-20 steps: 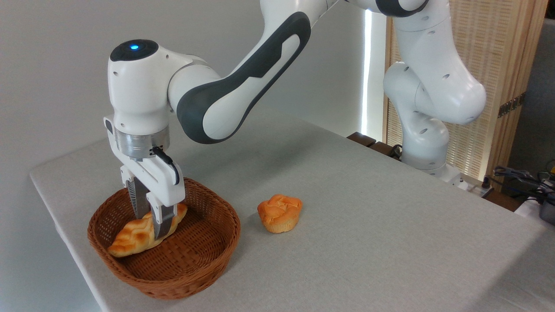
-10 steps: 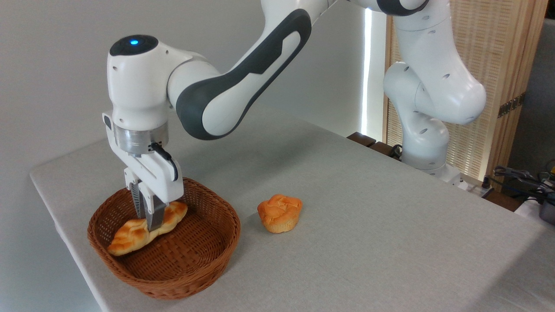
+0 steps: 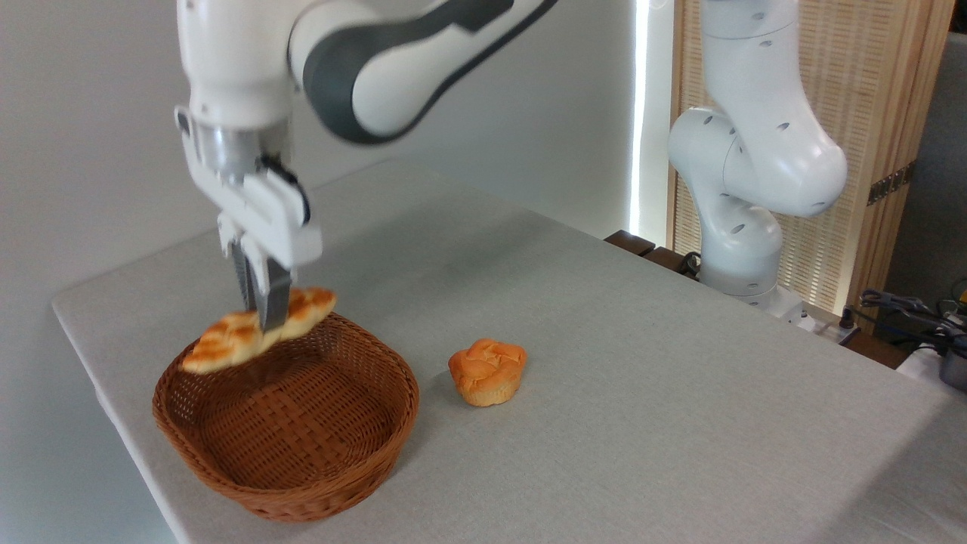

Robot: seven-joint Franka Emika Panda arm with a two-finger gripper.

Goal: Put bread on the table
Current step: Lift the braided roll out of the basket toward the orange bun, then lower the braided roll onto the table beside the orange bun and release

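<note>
Bread (image 3: 234,338) hung pinched mid-length in the pincer (image 3: 266,323), clear above the basket (image 3: 302,483) rim, so it balanced level for transfer to the tabletop (image 3: 604,363).

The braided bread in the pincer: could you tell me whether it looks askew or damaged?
The bread hangs about level, clamped mid-length by the pincer above the basket. No damage is visible.

arm (image 3: 423,45): upper links cut off by top edge
tool (image 3: 264,321): motion-blurred, finger edges soft
bread (image 3: 257,332): blurred; middle hidden behind the fingers
tabletop (image 3: 604,363): front and right corners cut off by the frame
cables (image 3: 914,310): too small to identify
</note>
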